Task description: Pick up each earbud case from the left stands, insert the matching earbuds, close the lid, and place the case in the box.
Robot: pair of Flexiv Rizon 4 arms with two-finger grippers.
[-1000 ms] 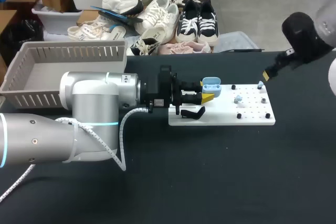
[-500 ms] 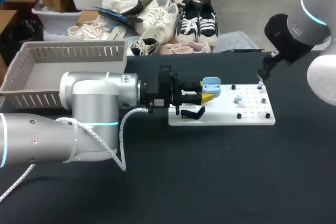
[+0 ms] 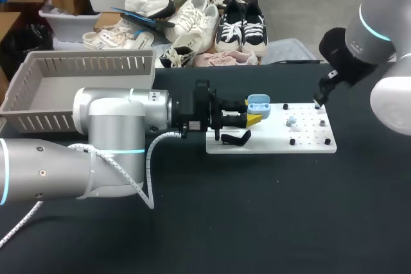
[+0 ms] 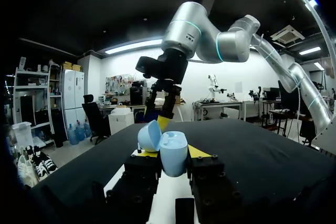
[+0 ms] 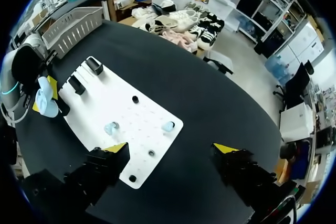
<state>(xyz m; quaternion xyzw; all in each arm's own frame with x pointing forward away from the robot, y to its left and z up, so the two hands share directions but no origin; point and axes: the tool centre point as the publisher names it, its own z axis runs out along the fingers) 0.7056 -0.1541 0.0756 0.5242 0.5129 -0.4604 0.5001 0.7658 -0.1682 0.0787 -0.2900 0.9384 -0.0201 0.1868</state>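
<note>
The light blue earbud case (image 4: 171, 151) sits with its lid swung open, pinched from both sides between the yellow-tipped fingers of the left gripper (image 4: 172, 156), which holds it just above the white peg board (image 3: 270, 145), toward its left end. The left arm lies low across the black table (image 3: 257, 216), coming in from the left, with its gripper pointing along the board toward the other arm. A black stand (image 3: 236, 138) rests on the board just beside the held case, and the right wrist view shows two such stands at that end. Farther along the board lie two small light blue earbuds, one (image 3: 291, 120) near the middle among the black pegs and the other (image 3: 318, 103) at the far right corner. The right gripper (image 5: 171, 148) hangs over that corner, close above the second earbud, its jaws spread wide with nothing between them. At the table's far left, well apart from the board, stands the grey slatted box (image 3: 38, 94), with nothing visible inside it.
</note>
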